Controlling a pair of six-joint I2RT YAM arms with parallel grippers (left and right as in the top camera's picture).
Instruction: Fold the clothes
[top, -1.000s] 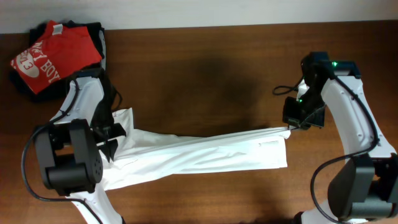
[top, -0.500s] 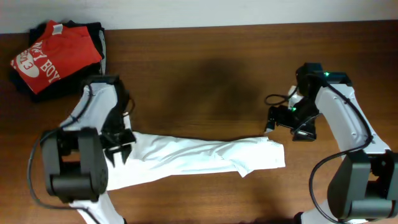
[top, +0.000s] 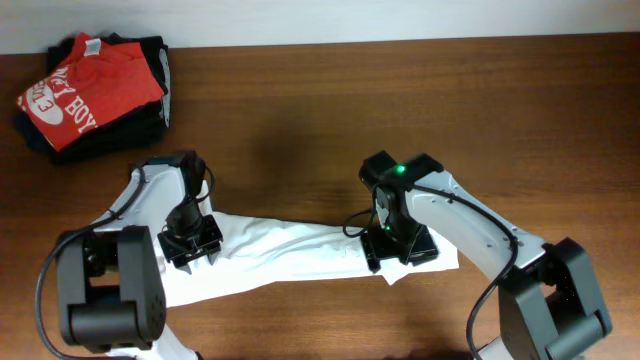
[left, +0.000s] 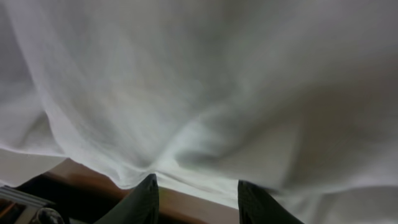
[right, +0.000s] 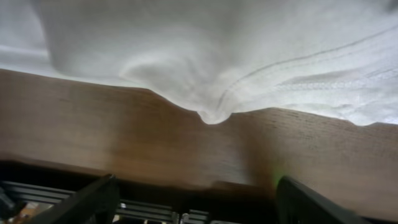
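The clothes (top: 290, 250), a white T-shirt, lie bunched in a long band across the front of the wooden table (top: 330, 130). My left gripper (top: 192, 246) sits low over the band's left end. In the left wrist view this gripper (left: 199, 200) is open, its dark fingertips (left: 147, 198) at the cloth's hem (left: 205, 81), with bare wood between them. My right gripper (top: 393, 250) hovers over the band's right part. It (right: 199, 205) is wide open above bare wood, nothing between its fingers, and the shirt's edge (right: 217, 50) lies just beyond.
A folded red T-shirt with white lettering (top: 75, 90) rests on dark folded garments (top: 157, 70) at the back left corner. The table's far edge runs along the top of the overhead view.
Both grippers have opened and let go of the shirt. The right arm has swung left, from beyond the shirt's right end to over it. The shirt has gone slack.
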